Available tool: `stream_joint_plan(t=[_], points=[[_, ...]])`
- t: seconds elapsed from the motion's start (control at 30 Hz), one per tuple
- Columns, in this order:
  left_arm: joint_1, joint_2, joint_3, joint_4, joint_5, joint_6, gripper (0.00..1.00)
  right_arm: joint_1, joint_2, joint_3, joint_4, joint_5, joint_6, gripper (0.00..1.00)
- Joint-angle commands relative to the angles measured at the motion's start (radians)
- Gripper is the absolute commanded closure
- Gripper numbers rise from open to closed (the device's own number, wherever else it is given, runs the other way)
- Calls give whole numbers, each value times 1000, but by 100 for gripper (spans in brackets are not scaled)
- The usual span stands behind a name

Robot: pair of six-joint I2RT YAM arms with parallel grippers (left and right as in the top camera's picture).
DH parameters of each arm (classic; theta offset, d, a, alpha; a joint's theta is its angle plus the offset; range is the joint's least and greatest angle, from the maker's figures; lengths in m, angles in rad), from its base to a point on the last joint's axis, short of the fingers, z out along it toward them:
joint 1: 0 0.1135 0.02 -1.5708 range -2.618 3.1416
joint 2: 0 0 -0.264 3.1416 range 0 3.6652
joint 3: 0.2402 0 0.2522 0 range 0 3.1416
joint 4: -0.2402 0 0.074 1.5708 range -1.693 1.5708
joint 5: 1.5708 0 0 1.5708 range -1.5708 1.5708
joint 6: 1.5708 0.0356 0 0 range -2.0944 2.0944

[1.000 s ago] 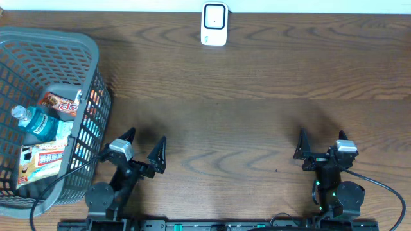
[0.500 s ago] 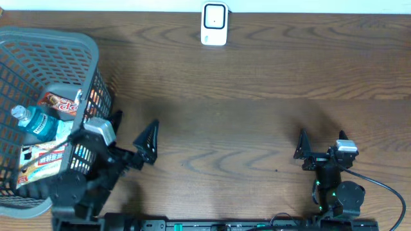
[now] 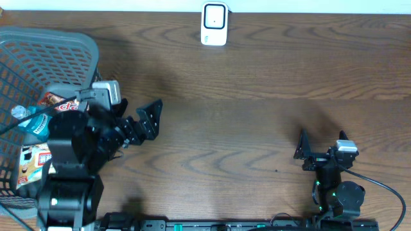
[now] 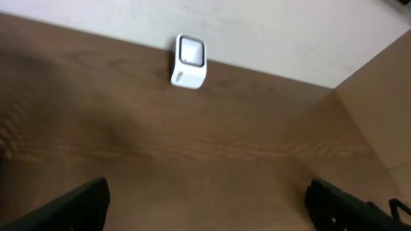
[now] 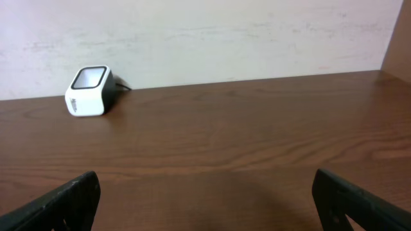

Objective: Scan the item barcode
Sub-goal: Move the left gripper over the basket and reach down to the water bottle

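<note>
At the near edge of the table (image 3: 257, 109), toward the right corner, the right gripper (image 3: 321, 146) is parked low. Its fingers are spread wide with nothing between them, and only bare wood, the scanner and the far wall are seen past the tips in its wrist view.

Nearer the left edge, the left gripper (image 3: 140, 122) is held above the table just beside the basket (image 3: 64, 48). Its jaws are likewise spread to their full width and are empty. As its wrist view shows, it is pointed toward the far edge rather than into the basket.

The basket is set against the left edge, and the items are lying inside it: a bottle (image 3: 31, 122) with a blue label, a red packet (image 3: 55, 101) and a printed box (image 3: 33, 162), partly hidden by the left arm. None of them is touched. The scanner (image 3: 214, 24) is stood at the middle of the far edge, well apart from both grippers.

The step in hand is judged to be the reach for an item. Nothing is picked yet, so the task is taken to be at its start. For the next move, the left gripper would need to be swung over the basket rim, lowered onto one item and closed on it. Which face carries the barcode cannot be told from here. That face would then have to be found and turned toward the scanner.
</note>
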Motion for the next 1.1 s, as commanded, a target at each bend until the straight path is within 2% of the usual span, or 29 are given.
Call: stream_joint_plan(t=[0.0,0.07,0.13,0.27,0.37,0.47,0.8,1.07], points=[[-1,35,111,-17,9,2,2,-3,-4,-1,-4,2,-6,1],[-1,77,195,-61,-13,2,2,-3,-4,-1,-4,2,-6,1],[-1,127,299,-139,-116,2,2,-3,-4,-1,-4,2,-6,1],[-1,232,515,-328,-455,-1,2,-3,-4,-1,-4,2,-6,1],[14,307,637,-454,-755,-55,2,-3,-4,-1,-4,2,-6,1],[76,362,681,-518,-919,-124,2,-3,-4,-1,-4,2,-6,1],[423,549,681,-661,-933,-491,2,-3,-4,-1,-4,2,-6,1],[579,723,679,-657,-789,-518,2,-3,-4,-1,-4,2,-6,1]])
